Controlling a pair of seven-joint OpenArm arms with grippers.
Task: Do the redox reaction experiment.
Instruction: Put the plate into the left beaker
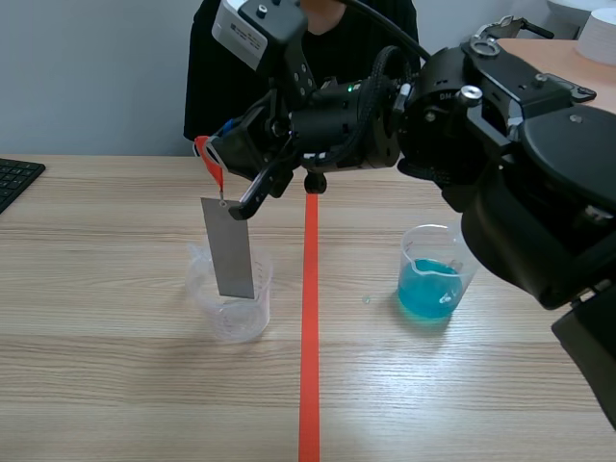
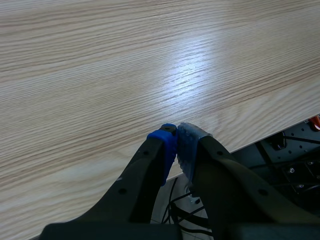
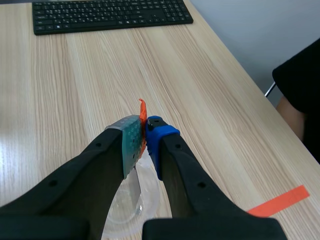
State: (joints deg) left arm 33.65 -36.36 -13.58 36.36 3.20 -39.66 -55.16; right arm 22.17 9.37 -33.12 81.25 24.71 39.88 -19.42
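Note:
A grey metal strip [image 1: 229,247] hangs from an orange-red tab [image 1: 210,160], and my right gripper [image 1: 219,159] is shut on that tab. The right arm comes in from the right and reaches past the middle. The strip's lower end dips into an empty clear plastic beaker [image 1: 233,308] left of the tape line. In the right wrist view the tab [image 3: 142,114] sticks up between the pads of the right gripper [image 3: 144,131], with the strip [image 3: 135,186] and the clear beaker [image 3: 132,210] below. A second beaker [image 1: 431,279] holds blue liquid on the right. My left gripper [image 2: 176,145] is shut on nothing over the table edge.
A black keyboard [image 1: 14,180] lies at the far left; in the right wrist view this keyboard [image 3: 107,14] lies far ahead of the gripper. A person in black [image 1: 231,67] sits across the table. An orange-red tape line [image 1: 310,318] runs down the table's middle.

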